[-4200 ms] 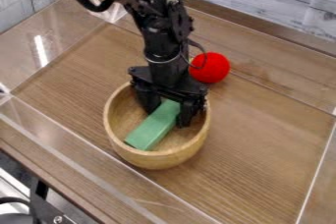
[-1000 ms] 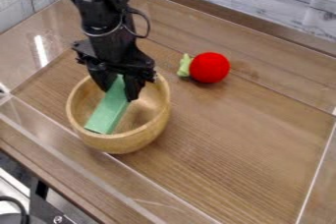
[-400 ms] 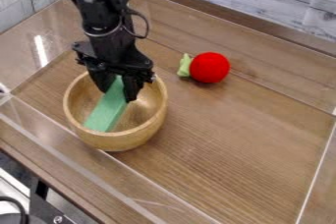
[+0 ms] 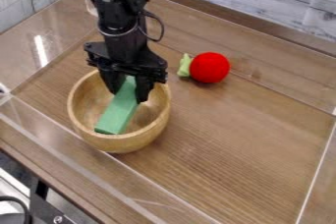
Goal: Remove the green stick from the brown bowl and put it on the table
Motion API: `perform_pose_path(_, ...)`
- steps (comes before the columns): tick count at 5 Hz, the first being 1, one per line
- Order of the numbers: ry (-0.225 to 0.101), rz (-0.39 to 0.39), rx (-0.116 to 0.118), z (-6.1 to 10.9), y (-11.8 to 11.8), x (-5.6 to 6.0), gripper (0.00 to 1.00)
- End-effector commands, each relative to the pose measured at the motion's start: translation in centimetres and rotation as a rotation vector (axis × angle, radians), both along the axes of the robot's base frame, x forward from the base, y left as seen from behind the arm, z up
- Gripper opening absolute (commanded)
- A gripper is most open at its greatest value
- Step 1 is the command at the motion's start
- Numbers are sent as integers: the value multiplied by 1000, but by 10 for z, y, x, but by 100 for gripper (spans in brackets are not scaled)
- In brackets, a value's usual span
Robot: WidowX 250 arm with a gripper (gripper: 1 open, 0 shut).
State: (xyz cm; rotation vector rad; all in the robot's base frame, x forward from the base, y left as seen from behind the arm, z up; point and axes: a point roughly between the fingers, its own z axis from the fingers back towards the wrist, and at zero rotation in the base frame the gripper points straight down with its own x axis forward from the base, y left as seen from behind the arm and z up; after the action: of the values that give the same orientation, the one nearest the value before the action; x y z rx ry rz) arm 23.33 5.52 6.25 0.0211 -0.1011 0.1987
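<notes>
Here, the black robot hand [image 4: 133,83] points straight down, pinching the upper end of the flat light-green stick [image 4: 121,113], which slants down-left inside the round tan wooden bowl [image 4: 155,127].

Lab bench: robot arm [image 4: 116,7], acrylic-walled table [image 4: 250,120].

A single view is given, taken from above and in front of the table [image 4: 250,120], looking down at a slant across it toward the far wall. The near clear edge is cropped close; no second view is given.
</notes>
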Motion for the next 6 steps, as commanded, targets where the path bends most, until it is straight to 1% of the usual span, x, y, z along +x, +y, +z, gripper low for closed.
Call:
perform_pose_path(1, -28, 56, 6, 9, -14, 4, 0)
perform_pose_path(3, -17, -50, 2, 8, -19, 4, 0)
perform_pose_path(5, -5, -96, -2, -1, -10, 1, 0)
perform_pose_path(6, 1, -100, -3, -11, -8, -1, 0)
